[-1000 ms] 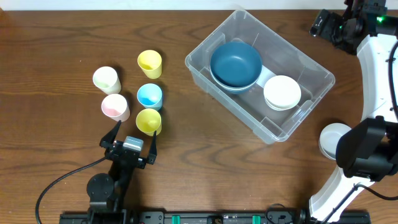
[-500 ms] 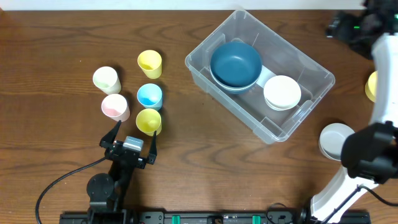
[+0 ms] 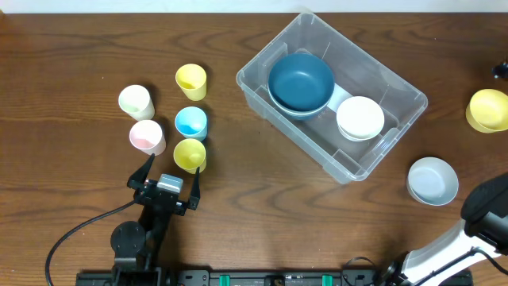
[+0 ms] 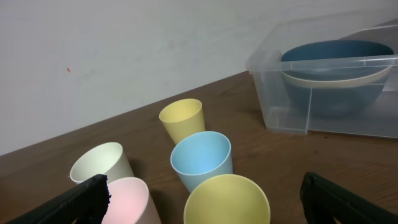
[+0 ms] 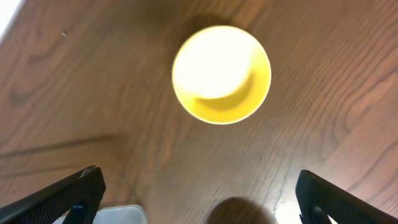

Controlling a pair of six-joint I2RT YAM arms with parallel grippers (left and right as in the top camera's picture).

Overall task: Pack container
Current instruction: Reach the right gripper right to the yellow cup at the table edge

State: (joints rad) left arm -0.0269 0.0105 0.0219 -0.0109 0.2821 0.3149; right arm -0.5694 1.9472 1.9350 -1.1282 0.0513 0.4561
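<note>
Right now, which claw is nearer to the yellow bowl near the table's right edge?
Right. The right claw hangs open above the yellow bowl. The left claw is far across the table, beside the cups.

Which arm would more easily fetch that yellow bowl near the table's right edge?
Likely right: the right gripper hangs open over the yellow bowl, while the left gripper sits far off beside the cups.

Container: large clear plastic rectangular bin with rounded corners. It is open-topped, upright and undamaged, lying right of centre in the overhead view and set diagonally. Its upper-left end holds a dark blue bowl nested in a paler bowl. A white bowl sits toward the lower-right end.
</note>
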